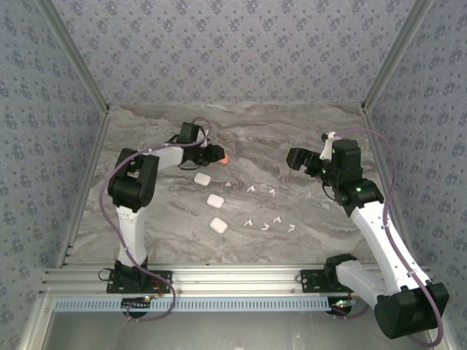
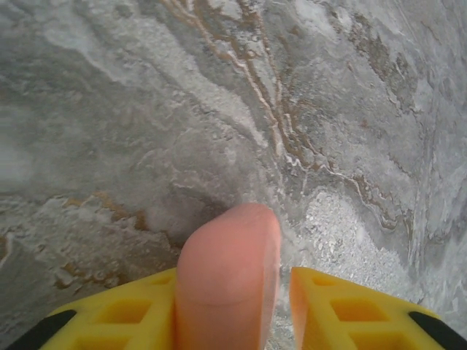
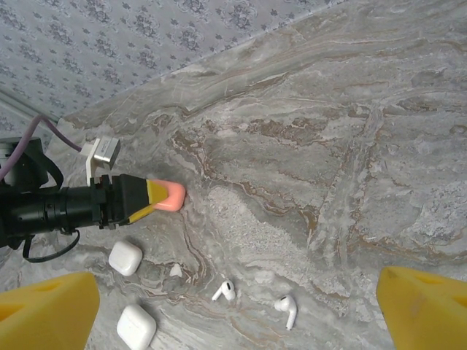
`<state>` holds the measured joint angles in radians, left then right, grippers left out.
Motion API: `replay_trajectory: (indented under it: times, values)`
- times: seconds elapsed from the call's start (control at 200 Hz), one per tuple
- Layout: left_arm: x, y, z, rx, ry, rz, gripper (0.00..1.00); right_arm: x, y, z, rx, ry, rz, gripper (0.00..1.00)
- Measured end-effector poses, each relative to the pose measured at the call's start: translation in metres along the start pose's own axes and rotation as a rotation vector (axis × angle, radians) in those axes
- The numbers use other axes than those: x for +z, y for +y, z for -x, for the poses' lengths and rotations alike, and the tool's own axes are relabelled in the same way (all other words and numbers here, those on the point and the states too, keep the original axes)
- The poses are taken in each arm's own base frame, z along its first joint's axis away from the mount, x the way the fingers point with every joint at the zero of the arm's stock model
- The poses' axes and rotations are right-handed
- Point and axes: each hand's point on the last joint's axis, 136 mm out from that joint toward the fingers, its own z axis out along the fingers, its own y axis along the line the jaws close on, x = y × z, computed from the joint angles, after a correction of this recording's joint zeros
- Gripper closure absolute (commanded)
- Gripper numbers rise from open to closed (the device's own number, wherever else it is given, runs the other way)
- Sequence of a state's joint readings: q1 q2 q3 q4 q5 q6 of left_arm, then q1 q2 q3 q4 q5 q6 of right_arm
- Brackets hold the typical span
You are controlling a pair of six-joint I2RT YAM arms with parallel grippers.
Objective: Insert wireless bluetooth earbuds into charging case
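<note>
Left gripper [image 2: 232,281]: jaws part-open around the rounded end of a coral case [image 2: 230,240]. One yellow finger [image 2: 124,310] sits flush against the side of the case. The other finger stands off it by a thin gap. The case end points down at the marble table [image 1: 314,240]; I cannot tell whether it touches the surface. In the right wrist view the same case pokes out past the left fingertips, over the far left part of the table.

Right gripper [image 3: 235,284]: jaws spread wide, nothing between the pads, nothing held. It hangs above the right side of the table.

Earbuds [image 1: 265,227]: white, several, too small for a sure count. They lie loose on the table in a scatter between the two arms. All are well apart from the left fingers, toward the right arm and nearer the bases. In the right wrist view two of them lie on the marble below the gap between the right fingers, with no contact.

White cases [image 1: 215,200]: three, in a row running from near the left gripper toward the bases, just left of the earbud scatter. The farthest one lies near the coral case but apart from it.
</note>
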<state>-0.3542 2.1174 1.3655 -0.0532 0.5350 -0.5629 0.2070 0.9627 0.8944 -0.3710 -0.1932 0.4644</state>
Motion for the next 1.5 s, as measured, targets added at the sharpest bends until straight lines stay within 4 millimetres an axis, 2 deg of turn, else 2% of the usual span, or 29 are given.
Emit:
replay_trajectory:
  times: [0.23,0.36,0.495,0.64,0.735,0.82,0.969,1.144,1.284,1.499]
  values:
    - [-0.003,0.010,0.001,-0.007,0.000,0.054,0.55,0.001,-0.001,-0.002,0.001,0.008,-0.004,0.00]
    - [-0.015,0.015,0.008,-0.006,-0.030,0.100,0.53,0.002,0.000,-0.003,-0.015,0.017,0.005,0.00]
    - [-0.049,0.002,0.021,0.033,-0.112,0.123,0.52,0.007,0.003,-0.009,-0.056,0.050,0.028,0.00]
    - [-0.102,-0.026,0.027,0.091,-0.232,0.122,0.51,0.018,0.010,-0.024,-0.123,0.112,0.058,0.00]
    - [-0.135,-0.040,0.025,0.119,-0.314,0.121,0.50,0.026,0.024,-0.041,-0.205,0.166,0.098,0.00]
    - [-0.159,-0.044,0.019,0.134,-0.383,0.128,0.45,0.033,0.043,-0.061,-0.302,0.215,0.147,0.00]
    - [-0.193,-0.034,-0.001,0.114,-0.483,0.177,0.35,0.052,0.072,-0.103,-0.492,0.327,0.211,0.00]
    - [-0.234,-0.026,-0.012,0.110,-0.619,0.240,0.19,0.079,0.086,-0.146,-0.621,0.457,0.237,0.01]
    - [-0.255,-0.022,-0.014,0.115,-0.694,0.286,0.16,0.102,0.098,-0.174,-0.667,0.546,0.259,0.05]
    - [-0.267,-0.014,-0.009,0.109,-0.738,0.335,0.14,0.131,0.124,-0.217,-0.769,0.647,0.297,0.08]
